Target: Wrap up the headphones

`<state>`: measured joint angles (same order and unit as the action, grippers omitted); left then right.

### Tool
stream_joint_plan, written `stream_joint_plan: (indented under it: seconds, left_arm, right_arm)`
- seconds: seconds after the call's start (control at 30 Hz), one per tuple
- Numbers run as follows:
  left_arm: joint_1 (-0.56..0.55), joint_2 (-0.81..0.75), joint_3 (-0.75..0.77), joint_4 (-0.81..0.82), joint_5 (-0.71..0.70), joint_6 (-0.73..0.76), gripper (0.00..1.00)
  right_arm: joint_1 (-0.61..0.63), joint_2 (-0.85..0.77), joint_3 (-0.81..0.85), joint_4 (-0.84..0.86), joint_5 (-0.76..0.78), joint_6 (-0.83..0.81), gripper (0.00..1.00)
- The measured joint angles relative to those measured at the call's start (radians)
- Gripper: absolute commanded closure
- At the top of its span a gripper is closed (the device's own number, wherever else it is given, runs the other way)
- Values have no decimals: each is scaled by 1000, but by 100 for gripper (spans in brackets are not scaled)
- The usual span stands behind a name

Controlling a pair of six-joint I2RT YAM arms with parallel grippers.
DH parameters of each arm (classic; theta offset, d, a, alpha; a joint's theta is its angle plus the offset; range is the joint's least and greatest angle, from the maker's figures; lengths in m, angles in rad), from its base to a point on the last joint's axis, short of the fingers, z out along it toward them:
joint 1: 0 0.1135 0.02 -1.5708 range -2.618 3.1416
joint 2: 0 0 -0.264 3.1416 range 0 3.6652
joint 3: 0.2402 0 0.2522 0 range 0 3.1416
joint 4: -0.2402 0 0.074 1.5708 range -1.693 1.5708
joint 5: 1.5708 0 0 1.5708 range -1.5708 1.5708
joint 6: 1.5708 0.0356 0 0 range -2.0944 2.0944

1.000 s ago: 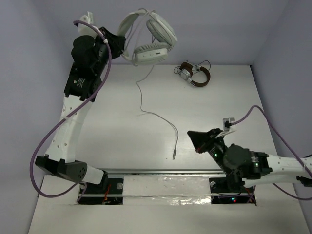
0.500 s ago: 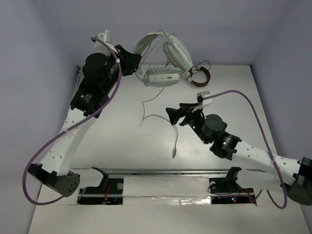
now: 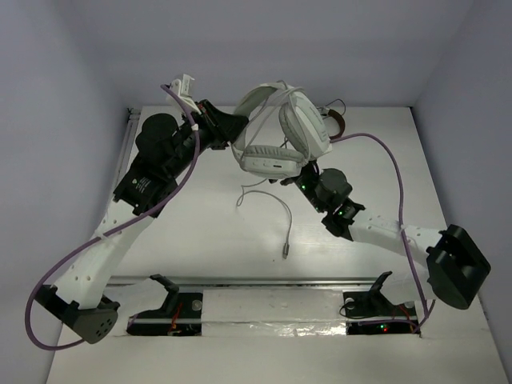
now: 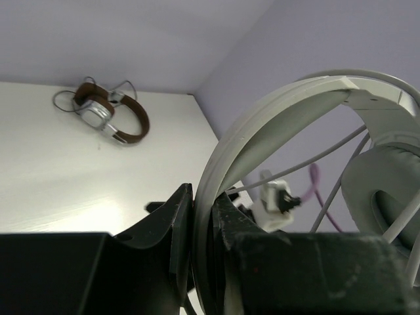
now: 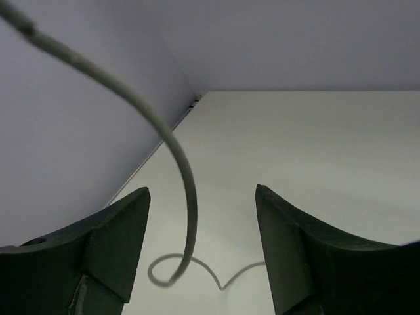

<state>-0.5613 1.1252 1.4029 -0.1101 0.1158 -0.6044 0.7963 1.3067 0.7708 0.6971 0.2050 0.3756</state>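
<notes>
The left fingers [image 4: 169, 231] are pinching the headband [image 4: 262, 125] of the white headphones [image 3: 280, 138]; one finger is pressing on each side of the band, so the band is standing on its edge between them. The right fingers [image 5: 111, 231] are spread wide apart, and the thin grey cable [image 5: 188, 184] is hanging down through the gap between them, closer to one finger, without touching either as far as the right wrist view is showing. The headphones are hanging in the air above the far part of the table [image 3: 200, 232], about at the middle of the far edge, with one earcup [image 3: 268, 160] facing down. The right fingers are reaching in just under this earcup and are mostly hidden by it in the top view. The cable is falling from the headphones to the table, making a small loop there, and its plug [image 3: 284, 254] is lying near the middle, toward the near edge. The small brown headphones [image 4: 108, 118] are lying near the far right corner.
</notes>
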Motion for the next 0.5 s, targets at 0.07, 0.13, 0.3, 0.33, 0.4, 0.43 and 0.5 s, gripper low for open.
stream_joint_plan:
  seconds: [0.07, 0.13, 0.3, 0.33, 0.4, 0.43, 0.5]
  left_arm:
    - [-10, -13, -19, 12, 21, -13, 100]
    - [-15, -24, -34, 18, 46, -26, 100]
    - [-33, -29, -38, 35, 77, -57, 100]
    - [-37, -29, -38, 40, 78, -62, 100]
    - [-42, -29, -37, 48, 79, -67, 100]
    - [-44, -29, -37, 51, 78, -67, 100]
    - [-46, -26, -32, 53, 78, -68, 100]
  right_arm:
    - [-2, 35, 0, 47, -18, 13, 37]
    - [-2, 68, 0, 92, -35, 25, 38]
    - [-3, 121, -2, 178, -74, 49, 40]
    - [-3, 128, -2, 195, -87, 55, 49]
    - [-3, 142, -6, 237, -124, 79, 59]
    - [-3, 147, -17, 268, -147, 95, 69]
    - [-3, 154, -47, 325, -196, 129, 73]
